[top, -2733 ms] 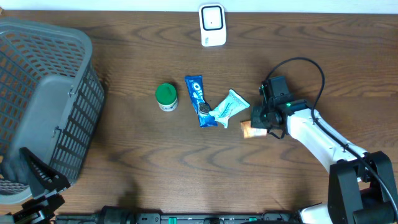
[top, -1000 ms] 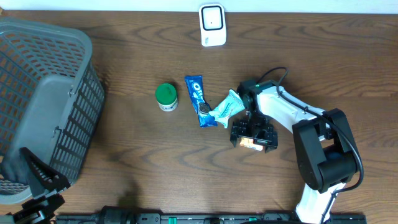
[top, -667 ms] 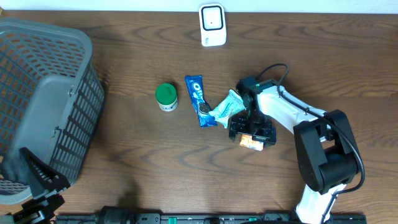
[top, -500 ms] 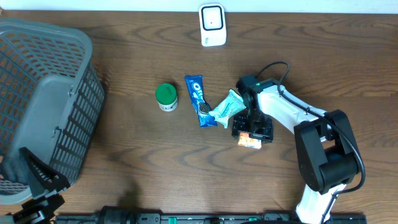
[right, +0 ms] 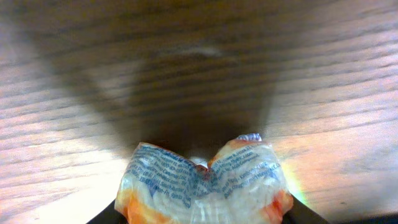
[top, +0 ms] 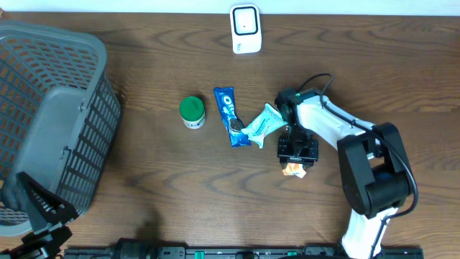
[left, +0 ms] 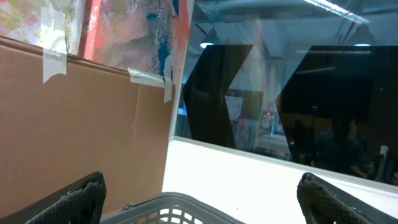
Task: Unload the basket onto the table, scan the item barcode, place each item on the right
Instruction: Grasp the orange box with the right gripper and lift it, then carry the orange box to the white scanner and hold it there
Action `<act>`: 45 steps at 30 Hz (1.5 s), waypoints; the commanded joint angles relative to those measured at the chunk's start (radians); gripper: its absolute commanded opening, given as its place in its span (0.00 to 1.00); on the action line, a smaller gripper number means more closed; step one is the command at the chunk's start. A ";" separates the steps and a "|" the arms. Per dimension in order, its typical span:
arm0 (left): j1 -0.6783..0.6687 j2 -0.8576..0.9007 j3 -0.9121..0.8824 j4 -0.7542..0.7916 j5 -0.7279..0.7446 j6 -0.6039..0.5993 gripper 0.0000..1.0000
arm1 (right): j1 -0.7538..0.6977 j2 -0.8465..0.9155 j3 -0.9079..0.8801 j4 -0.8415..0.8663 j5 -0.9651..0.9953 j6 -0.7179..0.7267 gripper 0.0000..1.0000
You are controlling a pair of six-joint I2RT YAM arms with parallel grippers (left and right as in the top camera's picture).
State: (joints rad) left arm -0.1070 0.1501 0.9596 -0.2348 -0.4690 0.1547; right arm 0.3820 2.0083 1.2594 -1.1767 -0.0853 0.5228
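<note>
Where a second ago the right pincer (top: 297, 154) stood wide astride the orange-and-white packet (top: 292, 170), its jaws have now drawn in and pinch it, so the wrapper buckles between them, at the near right of the table (top: 180, 187). The left pincer (left: 198, 198) gapes wide above the grey basket (top: 50, 122) at the left. Just beyond the pinched packet lie a pale teal sachet (top: 264, 123), a blue biscuit pack (top: 229, 116) touching it, and a green-lidded tub (top: 192, 112). The white scanner (top: 245, 29) stands at the far edge, well apart.

White right arm (top: 334, 126), black joints (top: 374, 173), looping black cable (top: 321, 74), green light (top: 301, 92); black tool (top: 295, 162)
</note>
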 commanded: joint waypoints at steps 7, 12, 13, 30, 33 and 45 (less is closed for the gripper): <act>0.002 -0.011 -0.007 -0.008 0.013 -0.003 0.98 | -0.002 0.019 0.192 -0.180 -0.121 -0.135 0.39; 0.002 -0.011 -0.008 -0.085 0.014 -0.152 0.98 | -0.003 0.019 0.243 -0.267 -0.172 -0.185 0.39; 0.002 -0.011 -0.012 -0.094 0.015 -0.198 0.98 | -0.003 0.019 0.256 -0.288 -0.179 -0.192 0.39; 0.002 0.023 -0.283 -0.093 0.012 -0.291 0.98 | -0.001 0.016 0.480 -0.525 -0.239 -0.282 0.33; 0.002 0.061 -0.316 -0.093 0.013 -0.291 0.98 | -0.001 0.016 0.502 -0.525 -0.239 -0.290 0.37; 0.002 0.201 -0.402 0.036 0.013 -0.291 0.98 | -0.001 0.016 0.809 -0.465 -0.178 -0.269 0.35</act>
State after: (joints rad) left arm -0.1070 0.3332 0.5854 -0.2230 -0.4545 -0.1314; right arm 0.3817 2.0251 1.9743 -1.6665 -0.3031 0.2474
